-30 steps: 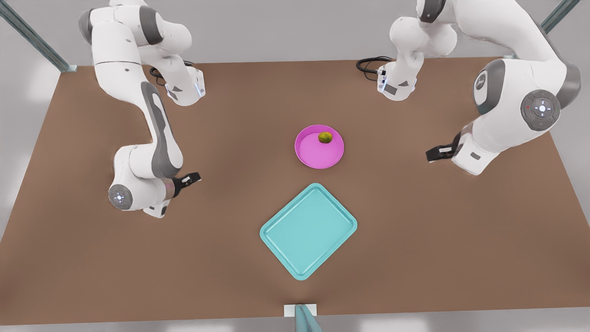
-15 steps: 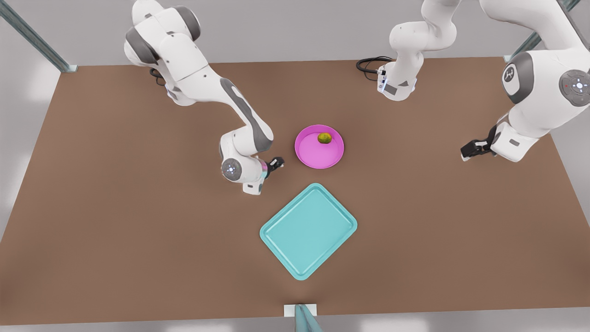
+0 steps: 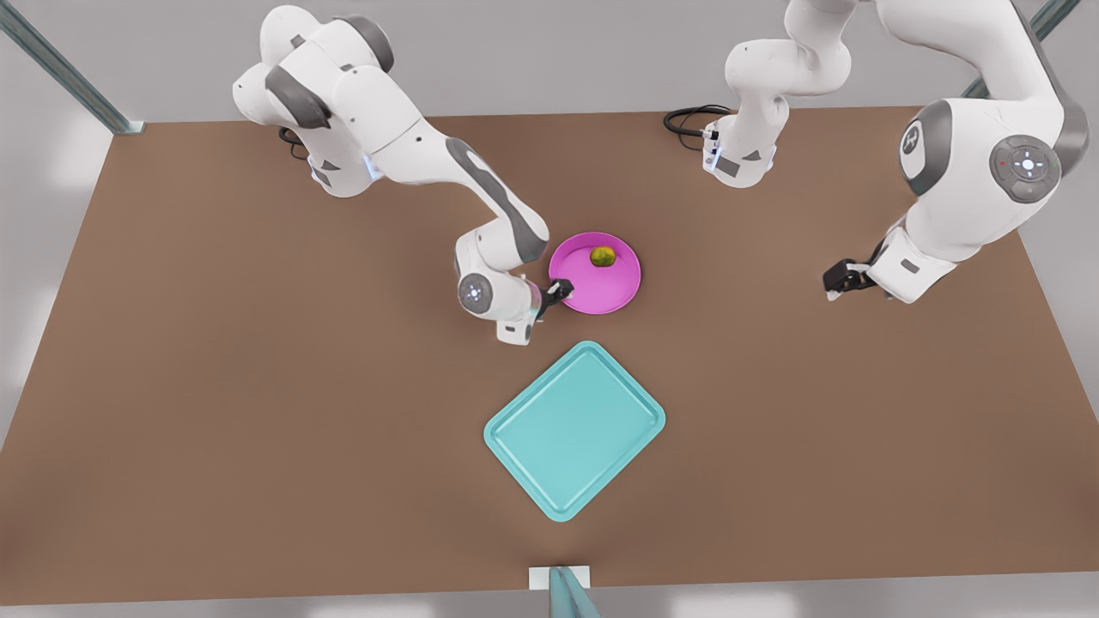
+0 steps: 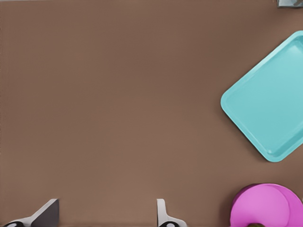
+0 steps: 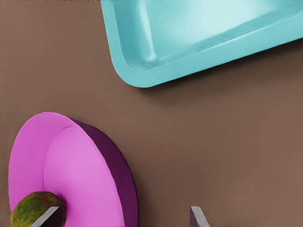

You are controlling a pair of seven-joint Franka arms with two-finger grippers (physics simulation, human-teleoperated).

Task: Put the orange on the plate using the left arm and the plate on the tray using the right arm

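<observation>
The orange [image 3: 604,256] is seen lying in the plate [image 3: 601,290], near its rim at 12 o'clock. The plate is set on the counter [image 3: 258,386], and the tray [image 3: 573,429] is placed apart from it at 6 o'clock. The right pincer [image 3: 556,294] is held at the plate's 8 o'clock edge, spread wide, with the rim taken between its fingers but not clamped. The left pincer [image 3: 837,281] is held wide open over bare counter, well apart from the plate at 3 o'clock.
</observation>
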